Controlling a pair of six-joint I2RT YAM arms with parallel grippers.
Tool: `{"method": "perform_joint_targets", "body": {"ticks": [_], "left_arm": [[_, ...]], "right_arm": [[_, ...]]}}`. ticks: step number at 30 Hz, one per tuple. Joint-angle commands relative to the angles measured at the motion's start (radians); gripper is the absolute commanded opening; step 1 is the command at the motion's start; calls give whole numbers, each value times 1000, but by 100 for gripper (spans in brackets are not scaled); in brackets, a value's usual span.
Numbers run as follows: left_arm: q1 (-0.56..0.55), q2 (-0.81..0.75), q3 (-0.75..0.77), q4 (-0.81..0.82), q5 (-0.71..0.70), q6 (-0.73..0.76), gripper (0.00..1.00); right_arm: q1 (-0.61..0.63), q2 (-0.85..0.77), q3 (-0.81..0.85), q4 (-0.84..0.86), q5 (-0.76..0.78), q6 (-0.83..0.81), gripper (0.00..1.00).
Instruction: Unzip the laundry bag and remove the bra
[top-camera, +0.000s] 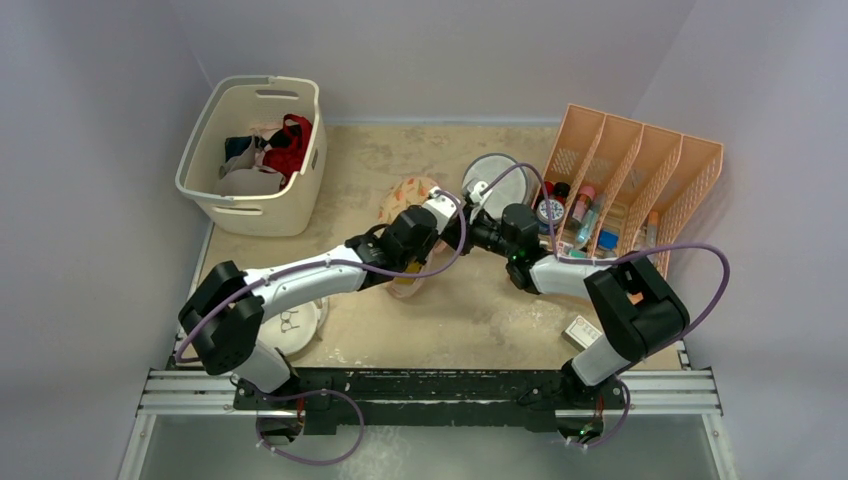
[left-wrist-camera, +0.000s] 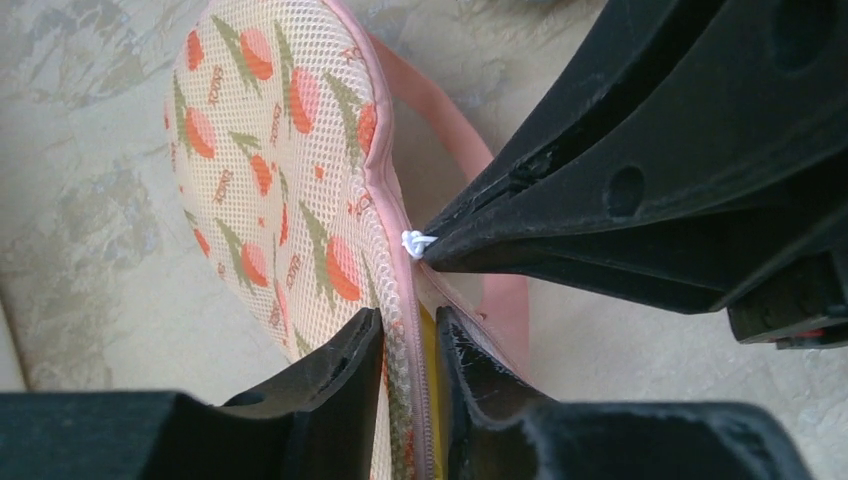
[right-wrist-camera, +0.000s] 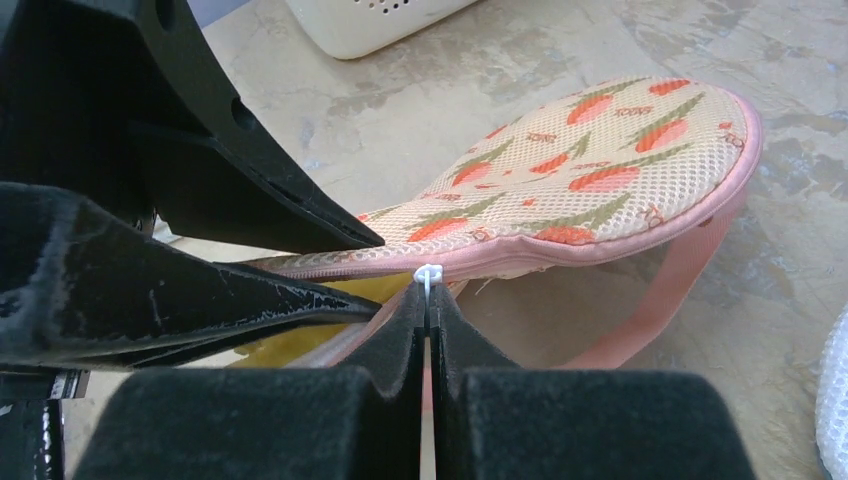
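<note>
The laundry bag (top-camera: 408, 192), cream with orange-red flowers and pink zip edging, lies mid-table. My left gripper (left-wrist-camera: 408, 340) is closing on its upper flap edge (left-wrist-camera: 395, 350); the bag (left-wrist-camera: 270, 170) stretches away from it. My right gripper (right-wrist-camera: 428, 292) is shut on the white zip pull (right-wrist-camera: 428, 272), which also shows in the left wrist view (left-wrist-camera: 415, 243). The zip is part open near the left fingers. The mustard-yellow bra (right-wrist-camera: 300, 340) shows through the gap, and as a thin strip (left-wrist-camera: 437, 400) between the left fingers. Both grippers meet over the bag in the top view (top-camera: 452, 222).
A cream basket (top-camera: 255, 155) with red, white and dark garments stands back left. A round white mesh bag (top-camera: 497, 180) lies behind the right wrist. A peach file rack (top-camera: 630, 185) with bottles stands at right. Another white mesh bag (top-camera: 295, 325) lies front left; a small box (top-camera: 582, 329) front right.
</note>
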Motion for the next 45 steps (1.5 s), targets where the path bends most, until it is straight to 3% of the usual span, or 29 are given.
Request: {"method": "perform_joint_targets", "body": {"ticks": [1, 7, 23, 35, 40, 45], "left_arm": [[3, -32, 42, -17, -33, 51, 20], [-2, -98, 8, -24, 8, 95, 0], [-37, -167, -35, -57, 92, 140, 0], [-37, -192, -36, -85, -2, 175, 0], [-37, -218, -56, -73, -31, 190, 0], [-37, -207, -51, -72, 22, 175, 26]], "right_arm": [[3, -13, 15, 87, -23, -7, 0], [3, 3, 14, 61, -14, 8, 0], [-101, 23, -17, 84, 82, 98, 0], [-188, 27, -48, 137, 50, 153, 0], [-191, -9, -84, 236, 8, 127, 0], [-162, 13, -96, 350, -82, 155, 0]]}}
